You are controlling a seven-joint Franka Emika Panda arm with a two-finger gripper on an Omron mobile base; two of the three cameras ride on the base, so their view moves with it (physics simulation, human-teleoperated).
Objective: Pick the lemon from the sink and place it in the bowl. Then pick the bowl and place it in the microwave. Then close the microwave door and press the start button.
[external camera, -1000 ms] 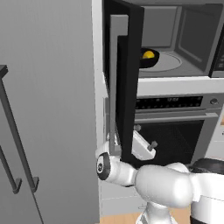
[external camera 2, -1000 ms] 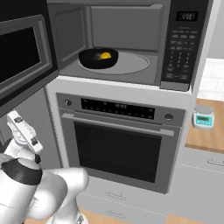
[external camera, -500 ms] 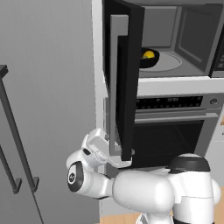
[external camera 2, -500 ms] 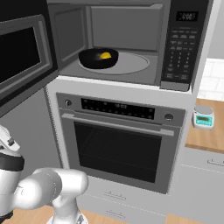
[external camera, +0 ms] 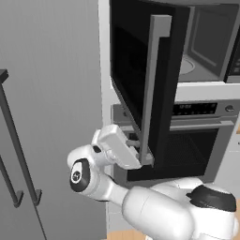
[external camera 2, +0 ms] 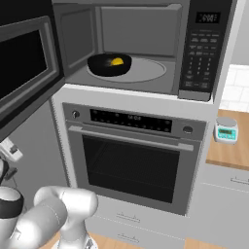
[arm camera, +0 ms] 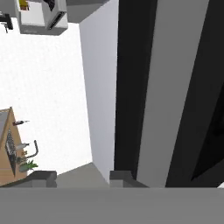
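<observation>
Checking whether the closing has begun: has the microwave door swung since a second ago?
Yes. In the left base view the microwave door now hides the bowl and more of the cavity, so it has swung toward closing, with the gripper at its lower edge.

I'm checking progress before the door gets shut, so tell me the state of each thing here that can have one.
microwave door: open, swung partway toward shut.
microwave: cavity open, not closed yet.
bowl: upright on the turntable inside the microwave.
lemon: lying in the bowl.
oven door: closed.
gripper: at the microwave door's lower edge; whether it is open or shut cannot be told.
</observation>
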